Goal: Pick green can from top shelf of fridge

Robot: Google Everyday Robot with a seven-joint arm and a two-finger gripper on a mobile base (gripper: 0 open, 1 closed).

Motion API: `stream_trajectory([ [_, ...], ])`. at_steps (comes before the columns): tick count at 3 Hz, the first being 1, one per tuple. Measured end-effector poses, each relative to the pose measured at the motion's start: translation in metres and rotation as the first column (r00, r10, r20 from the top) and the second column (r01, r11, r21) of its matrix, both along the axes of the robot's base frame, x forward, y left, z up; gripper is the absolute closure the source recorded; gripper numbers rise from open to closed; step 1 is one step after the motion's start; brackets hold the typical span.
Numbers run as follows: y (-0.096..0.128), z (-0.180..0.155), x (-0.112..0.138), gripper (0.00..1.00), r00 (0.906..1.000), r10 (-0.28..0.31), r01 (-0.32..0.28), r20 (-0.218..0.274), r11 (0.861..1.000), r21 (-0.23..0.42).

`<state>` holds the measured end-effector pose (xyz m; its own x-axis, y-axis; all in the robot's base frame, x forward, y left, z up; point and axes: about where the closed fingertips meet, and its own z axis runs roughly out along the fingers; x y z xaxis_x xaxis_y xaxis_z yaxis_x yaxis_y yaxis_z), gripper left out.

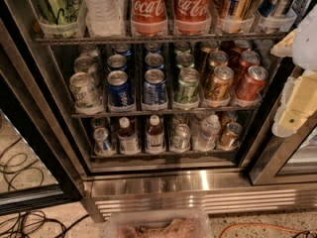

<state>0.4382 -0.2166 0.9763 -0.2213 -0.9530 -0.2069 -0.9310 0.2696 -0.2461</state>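
The fridge (163,187) stands open in front of me, with a black frame and a shiny steel base. The top shelf (158,37) is a dark wire rack lined with clear plastic bins. The green can (53,4), tall and pale green with black script, stands in the leftmost bin, its top cut off by the frame edge. Beside it are a water bottle (102,6) and two tall red Coca-Cola cans (147,8). My gripper (292,90), cream and white, is at the right edge of the view, outside the fridge, far right of the green can and lower.
The middle rack (163,112) holds rows of short cans. The lower rack (163,152) holds small bottles and cans. A clear plastic tub (157,226) sits on the floor in front. Black cables (20,222) lie on the left, an orange cable (262,228) on the right. A door frame (277,162) stands at the right.
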Motion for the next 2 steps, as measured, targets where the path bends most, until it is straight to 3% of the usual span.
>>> stream_trajectory([
  [1,0.000,0.000,0.000,0.00,1.0000,0.000,0.000,0.000,1.000,0.000],
  [2,0.033,0.001,-0.008,0.00,0.9936,0.112,-0.113,0.011,0.993,0.018],
])
